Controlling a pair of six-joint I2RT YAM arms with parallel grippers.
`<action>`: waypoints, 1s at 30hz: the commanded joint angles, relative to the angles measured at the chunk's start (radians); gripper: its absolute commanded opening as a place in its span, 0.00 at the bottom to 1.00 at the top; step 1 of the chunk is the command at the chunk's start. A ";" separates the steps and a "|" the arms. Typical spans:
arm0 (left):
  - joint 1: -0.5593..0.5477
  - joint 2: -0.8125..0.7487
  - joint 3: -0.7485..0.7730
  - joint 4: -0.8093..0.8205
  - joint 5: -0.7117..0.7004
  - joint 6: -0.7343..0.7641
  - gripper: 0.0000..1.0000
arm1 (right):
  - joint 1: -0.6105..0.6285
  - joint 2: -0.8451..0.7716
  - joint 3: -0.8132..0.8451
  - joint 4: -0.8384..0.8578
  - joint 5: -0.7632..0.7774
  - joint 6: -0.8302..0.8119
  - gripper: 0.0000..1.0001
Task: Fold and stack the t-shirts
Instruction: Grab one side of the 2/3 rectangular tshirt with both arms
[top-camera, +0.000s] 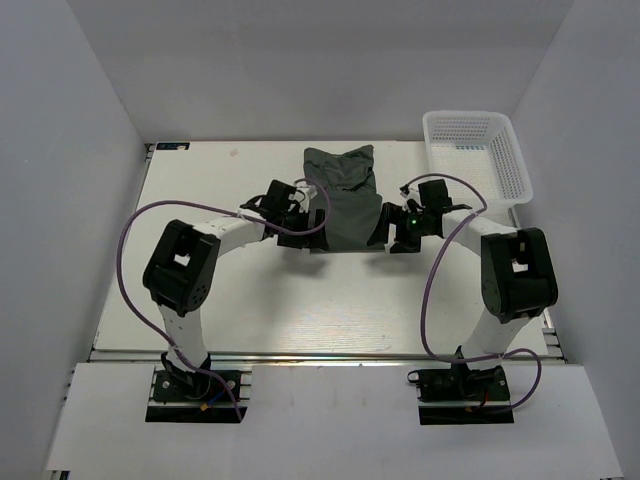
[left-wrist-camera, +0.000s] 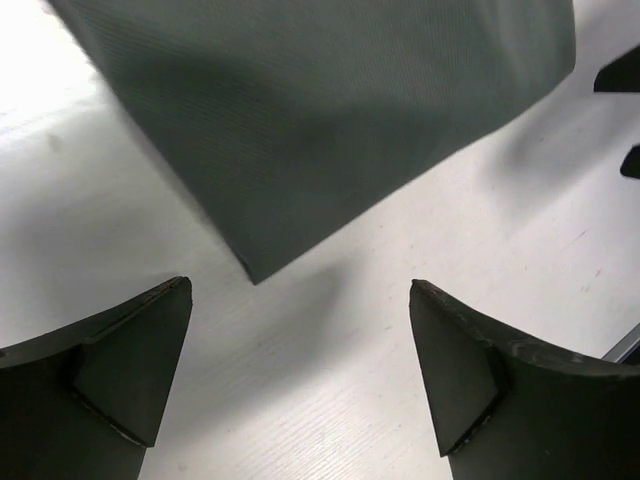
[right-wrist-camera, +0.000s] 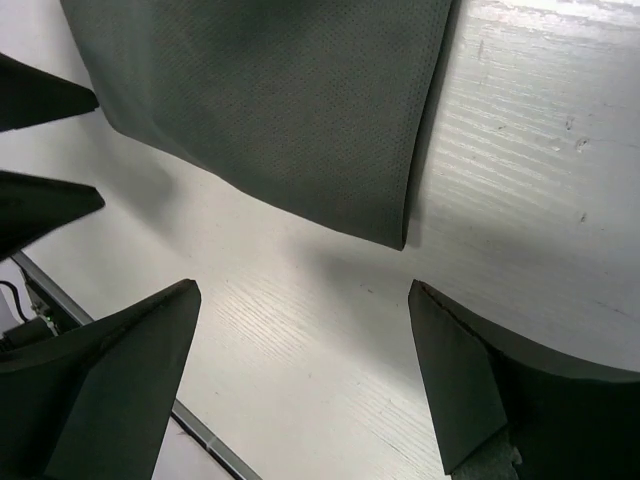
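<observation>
A dark grey-green t-shirt (top-camera: 345, 200) lies folded into a long strip at the table's back middle, bunched at its far end. My left gripper (top-camera: 312, 228) hangs open at the strip's near left corner; in the left wrist view that corner of the t-shirt (left-wrist-camera: 330, 120) lies just beyond the gripper (left-wrist-camera: 300, 300), with bare table between the fingers. My right gripper (top-camera: 388, 232) is open at the near right corner. The right wrist view has the t-shirt (right-wrist-camera: 270, 110) ahead of the gripper (right-wrist-camera: 303, 295), nothing between its fingers.
A white mesh basket (top-camera: 478, 152) stands at the back right corner of the white table (top-camera: 300, 300). The left gripper's fingers (right-wrist-camera: 40, 150) show at the left edge of the right wrist view. Grey walls enclose the table on three sides.
</observation>
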 joint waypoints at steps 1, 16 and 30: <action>-0.024 -0.033 -0.018 0.025 -0.021 0.020 0.98 | -0.005 0.017 -0.007 0.071 0.001 0.025 0.90; -0.042 0.053 -0.027 0.088 -0.121 -0.022 0.56 | -0.011 0.142 0.007 0.157 0.034 0.088 0.78; -0.084 0.061 -0.013 0.052 -0.182 -0.040 0.00 | -0.011 0.107 -0.034 0.200 0.053 0.117 0.00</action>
